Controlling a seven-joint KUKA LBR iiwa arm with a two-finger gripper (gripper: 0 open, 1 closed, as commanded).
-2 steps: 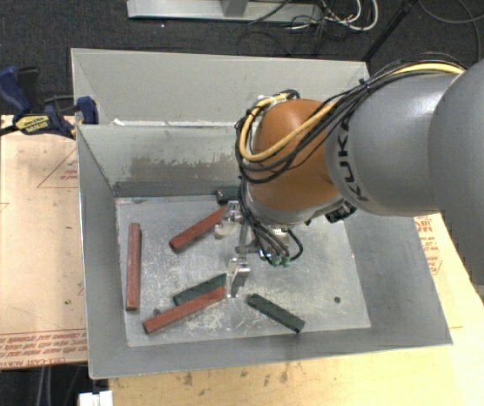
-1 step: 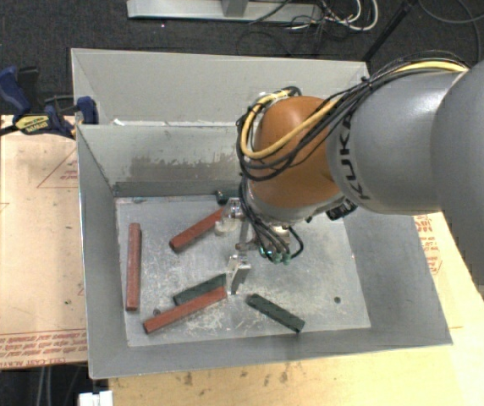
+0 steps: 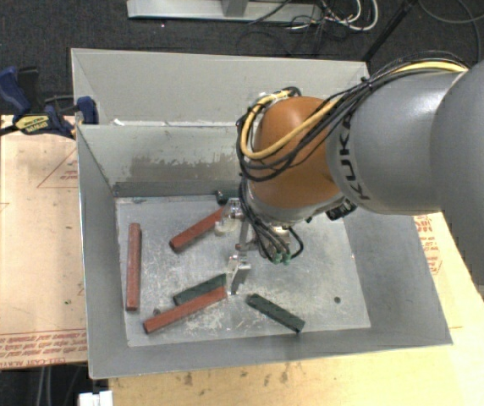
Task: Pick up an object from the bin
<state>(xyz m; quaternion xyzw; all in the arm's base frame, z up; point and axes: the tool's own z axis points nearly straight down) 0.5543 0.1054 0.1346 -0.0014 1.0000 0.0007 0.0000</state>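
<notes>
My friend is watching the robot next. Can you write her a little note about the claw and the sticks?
Claw: low over the middle of the bin. Can't tell if it is open or shut, and no stick is seen in it.
Nearest: a red-brown stick to its left and a dark green stick to its lower left.
Others: long red-brown stick, second green stick, red-brown stick by the left wall.
Done: nothing lifted yet.
Left: grip one stick and lift it.

The arm [image 3: 411,142] bears the black letters KUKA, running down its grey shell just right of the orange cover [image 3: 288,155].
</notes>
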